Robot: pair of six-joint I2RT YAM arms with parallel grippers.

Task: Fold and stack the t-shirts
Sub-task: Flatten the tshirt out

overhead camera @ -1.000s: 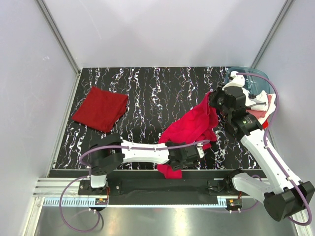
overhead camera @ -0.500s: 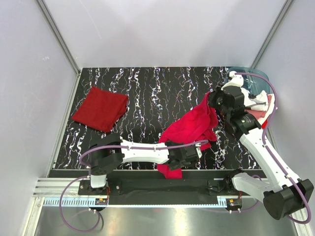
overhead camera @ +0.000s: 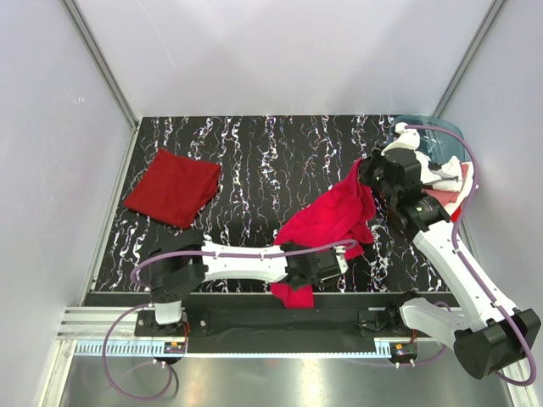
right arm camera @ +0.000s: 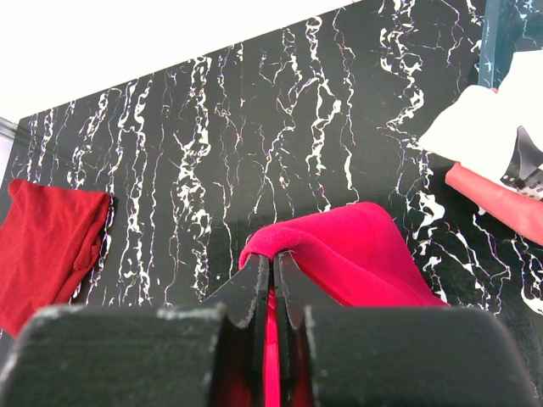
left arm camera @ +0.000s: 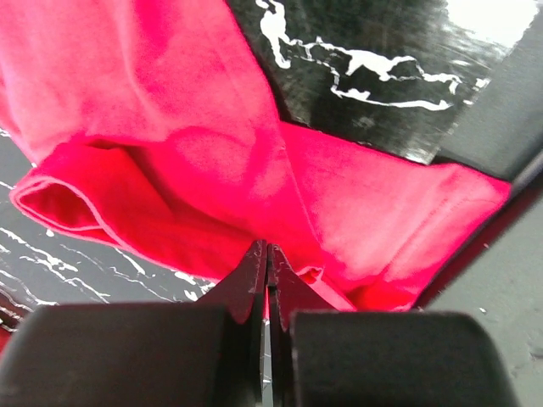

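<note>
As the top view shows, the crimson t-shirt [overhead camera: 327, 222] spans diagonally from left end effector [overhead camera: 310, 273], lower centre, to right end effector [overhead camera: 365, 174], upper right. Left wrist view: shut just above the shirt. Right wrist view: pinching a raised fold.

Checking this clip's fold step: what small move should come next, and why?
Probably grasp the cloth with the left arm: of the left gripper and right gripper, only the right is shut on the crimson shirt, which sags bunched between them, not yet spread flat.
</note>
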